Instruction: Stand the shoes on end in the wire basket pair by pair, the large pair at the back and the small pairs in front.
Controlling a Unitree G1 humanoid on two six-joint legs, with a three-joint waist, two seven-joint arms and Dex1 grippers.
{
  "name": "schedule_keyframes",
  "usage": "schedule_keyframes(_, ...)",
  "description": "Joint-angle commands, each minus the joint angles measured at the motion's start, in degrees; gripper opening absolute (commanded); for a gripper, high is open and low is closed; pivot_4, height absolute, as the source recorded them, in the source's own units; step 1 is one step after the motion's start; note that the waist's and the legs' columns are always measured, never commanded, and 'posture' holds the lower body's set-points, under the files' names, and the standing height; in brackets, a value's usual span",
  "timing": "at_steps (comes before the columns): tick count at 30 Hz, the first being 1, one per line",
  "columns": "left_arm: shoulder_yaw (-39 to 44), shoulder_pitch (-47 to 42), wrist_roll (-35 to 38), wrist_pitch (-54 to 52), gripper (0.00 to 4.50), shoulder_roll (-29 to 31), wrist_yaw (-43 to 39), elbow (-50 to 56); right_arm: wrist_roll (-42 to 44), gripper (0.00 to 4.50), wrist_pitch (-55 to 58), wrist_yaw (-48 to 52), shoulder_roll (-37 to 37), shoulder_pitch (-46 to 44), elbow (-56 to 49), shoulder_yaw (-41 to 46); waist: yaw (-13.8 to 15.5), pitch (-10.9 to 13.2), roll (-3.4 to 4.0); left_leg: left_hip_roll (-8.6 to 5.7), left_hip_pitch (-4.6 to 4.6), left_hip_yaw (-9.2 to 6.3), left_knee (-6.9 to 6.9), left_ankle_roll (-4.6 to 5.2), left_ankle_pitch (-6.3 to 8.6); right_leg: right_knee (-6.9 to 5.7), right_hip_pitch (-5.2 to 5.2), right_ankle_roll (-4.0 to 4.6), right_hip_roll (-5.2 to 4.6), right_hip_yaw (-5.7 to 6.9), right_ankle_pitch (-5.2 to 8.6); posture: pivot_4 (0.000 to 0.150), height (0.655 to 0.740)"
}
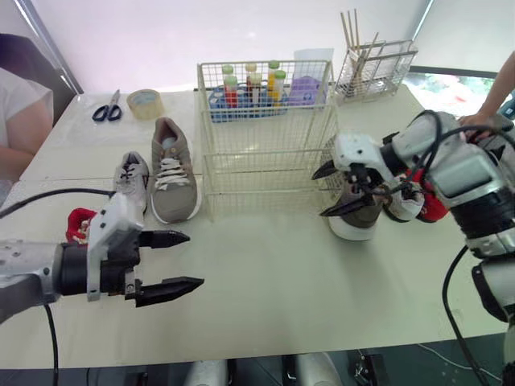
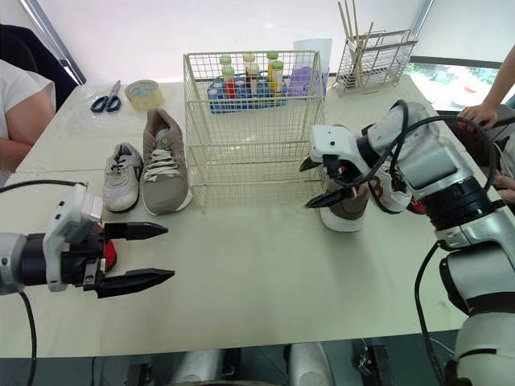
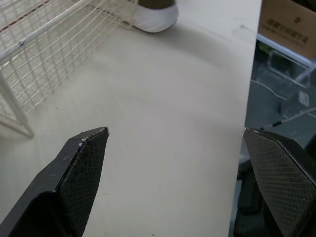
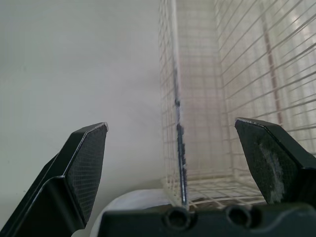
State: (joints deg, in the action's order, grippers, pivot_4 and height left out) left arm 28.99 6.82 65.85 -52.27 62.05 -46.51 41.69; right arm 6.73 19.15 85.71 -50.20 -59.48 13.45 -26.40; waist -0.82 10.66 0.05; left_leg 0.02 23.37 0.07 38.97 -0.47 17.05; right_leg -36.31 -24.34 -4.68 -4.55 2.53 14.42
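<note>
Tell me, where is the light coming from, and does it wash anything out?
Left eye view: strong backlight whites out the far wall behind the wire basket. Right wrist view: the same light glows through its mesh.

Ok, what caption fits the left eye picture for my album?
Open right gripper at a tan shoe beside the wire basket; open left gripper hovers over the table.

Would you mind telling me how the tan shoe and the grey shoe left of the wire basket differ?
The tan shoe is clearly larger than the grey shoe. The tan shoe lies right beside the wire basket, the grey shoe on its outer side. The tan shoe's heel reaches further back than the grey shoe's. Both rest on their soles, toes toward the robot, outside the basket.
</note>
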Motion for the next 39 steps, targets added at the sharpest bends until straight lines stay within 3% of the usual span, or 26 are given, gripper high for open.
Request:
schedule_keyframes(1, -3.4, 0.8, -2.5, 1.9, 4.5, -2.6, 1.7, 1.7, -3.5, 3.94, -2.1, 0.4, 1.9, -1.6, -0.2, -0.3, 0.0, 0.0, -0.02, 0.01, 0.0, -0.01, 0.0, -0.01, -0.01, -0.01, 0.0, 0.0, 0.02, -0.02, 0.0, 0.15, 0.74)
schedule_keyframes(4, -5.4, -0.3, -2.8, 2.2, 4.5, -4.4, 3.5, 2.1, -6.9, 2.67, -2.5, -0.5, 3.8, -1.7, -0.2, -1.0, 0.1, 0.0, -0.02, 0.01, -0.01, -0.01, 0.03, -0.06, -0.03, -0.03, 0.0, -0.02, 0.02, -0.06, -0.03, 0.15, 0.74)
schedule_keyframes(9, -6.3, 1.0, -4.4, 2.7, 4.5, -5.5, 4.3, 3.0, -9.4, 0.12, 0.8, -1.4, 5.4, -2.1, -2.2, -0.5, 0.2, 0.0, -0.02, 0.0, -0.01, -0.01, 0.07, -0.1, -0.06, -0.08, 0.0, -0.02, -0.01, -0.1, -0.04, 0.15, 0.74)
schedule_keyframes(16, -8.0, 1.8, -6.6, 3.7, 4.5, -7.1, 4.6, 2.4, -7.4, 0.04, 4.7, -0.9, 5.7, -0.3, -8.5, 1.9, 0.0, 0.0, -0.02, -0.01, -0.01, -0.01, 0.06, -0.09, -0.05, -0.09, -0.02, -0.03, -0.01, -0.11, -0.04, 0.15, 0.74)
schedule_keyframes(26, -8.9, 3.1, -8.4, 4.0, 4.5, -7.5, 3.4, 2.1, -3.4, 0.04, 20.4, -2.7, 3.4, 7.9, -28.4, 4.5, 0.1, 0.0, -0.04, 0.0, -0.01, -0.01, 0.07, -0.08, -0.05, -0.11, -0.02, -0.03, -0.02, -0.11, -0.04, 0.15, 0.74)
schedule_keyframes(39, -10.1, -0.5, -6.1, 1.8, 4.5, -6.9, 4.6, 2.0, -6.5, 0.04, 24.7, -11.7, 5.2, 10.9, -31.3, 1.9, 0.1, -0.1, -0.12, -0.01, -0.15, -0.01, 0.16, -0.09, -0.06, -0.44, 0.0, -0.02, -0.02, -0.14, -0.04, 0.15, 0.74)
